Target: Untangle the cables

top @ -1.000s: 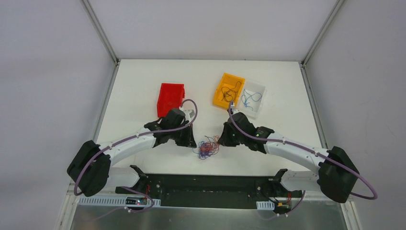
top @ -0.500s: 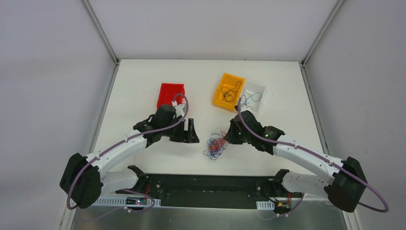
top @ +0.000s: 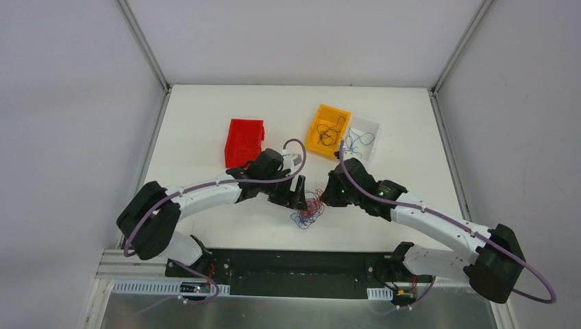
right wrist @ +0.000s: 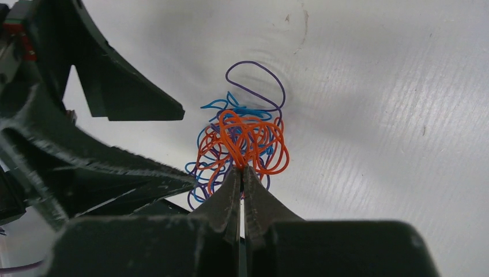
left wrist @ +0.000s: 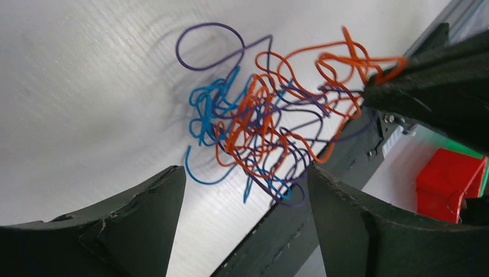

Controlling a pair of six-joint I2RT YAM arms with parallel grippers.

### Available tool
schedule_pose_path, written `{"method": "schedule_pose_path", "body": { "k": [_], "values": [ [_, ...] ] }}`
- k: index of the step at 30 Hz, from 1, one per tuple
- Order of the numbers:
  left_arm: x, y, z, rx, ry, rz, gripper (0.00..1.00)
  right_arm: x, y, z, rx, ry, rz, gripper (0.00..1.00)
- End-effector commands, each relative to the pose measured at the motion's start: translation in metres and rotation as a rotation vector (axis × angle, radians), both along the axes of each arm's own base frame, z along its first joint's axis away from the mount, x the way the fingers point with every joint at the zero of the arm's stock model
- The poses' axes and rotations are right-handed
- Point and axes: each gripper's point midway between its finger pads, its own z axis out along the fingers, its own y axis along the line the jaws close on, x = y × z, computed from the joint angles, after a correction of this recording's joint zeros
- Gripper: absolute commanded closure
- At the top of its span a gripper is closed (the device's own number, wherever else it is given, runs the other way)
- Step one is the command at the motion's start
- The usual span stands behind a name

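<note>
The cables (top: 308,210) are a small knot of curly orange-red, blue and purple strands on the white table between the two arms. My right gripper (right wrist: 241,168) is shut on an orange-red strand at the knot's right edge (right wrist: 242,138). My left gripper (left wrist: 247,173) is open, its two fingers wide apart just short of the knot (left wrist: 259,130), with only loose loop ends near the gap. From above, the left gripper (top: 296,194) sits on the knot's left and the right gripper (top: 327,199) on its right. The right gripper's dark tip (left wrist: 403,86) pinches an orange-red loop.
Three bins stand behind the arms: a red bin (top: 244,140), an orange bin (top: 327,130) holding black strands, and a white bin (top: 362,139) holding a blue strand. The black mounting rail (top: 308,264) runs along the near edge.
My left gripper has opened and swung right, up to the knot. The right gripper, still shut, pulled the knot a little to the right.
</note>
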Motion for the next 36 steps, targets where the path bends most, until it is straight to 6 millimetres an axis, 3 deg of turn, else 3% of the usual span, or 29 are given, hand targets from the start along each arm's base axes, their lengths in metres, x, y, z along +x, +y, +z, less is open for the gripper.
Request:
{"method": "schedule_pose_path", "body": {
  "k": [1, 5, 9, 15, 16, 19, 20, 24, 31, 36],
  "values": [
    [0.031, -0.02, 0.006, -0.021, -0.114, 0.021, 0.24, 0.006, 0.01, 0.018, 0.039, -0.031, 0.017, 1.0],
    [0.044, -0.03, 0.002, -0.032, -0.161, 0.005, 0.41, 0.007, 0.012, 0.019, 0.045, -0.034, 0.022, 1.0],
    [0.044, -0.04, 0.001, -0.068, -0.167, -0.035, 0.47, 0.008, 0.013, 0.018, 0.044, -0.031, 0.026, 1.0],
    [0.029, -0.057, 0.002, -0.135, -0.142, -0.125, 0.4, 0.009, 0.016, 0.014, 0.045, -0.025, 0.026, 1.0],
    [0.027, -0.059, 0.001, -0.142, -0.137, -0.133, 0.46, 0.009, 0.016, 0.014, 0.043, -0.025, 0.023, 1.0],
    [0.022, -0.061, -0.002, -0.163, -0.116, -0.144, 0.9, 0.012, 0.014, 0.014, 0.038, -0.03, 0.007, 1.0],
    [0.022, -0.06, -0.003, -0.16, -0.112, -0.138, 1.0, 0.013, 0.012, 0.014, 0.032, -0.035, -0.003, 1.0],
    [0.03, -0.034, -0.014, -0.024, -0.135, -0.043, 1.0, 0.022, -0.012, 0.013, -0.045, -0.053, -0.108, 1.0],
    [0.039, 0.045, -0.016, 0.221, -0.226, 0.193, 1.0, 0.034, -0.085, 0.007, -0.206, -0.095, -0.37, 1.0],
    [0.043, 0.103, -0.017, 0.239, -0.144, 0.423, 1.0, 0.034, -0.131, 0.004, -0.221, -0.108, -0.556, 1.0]
  ]
}}
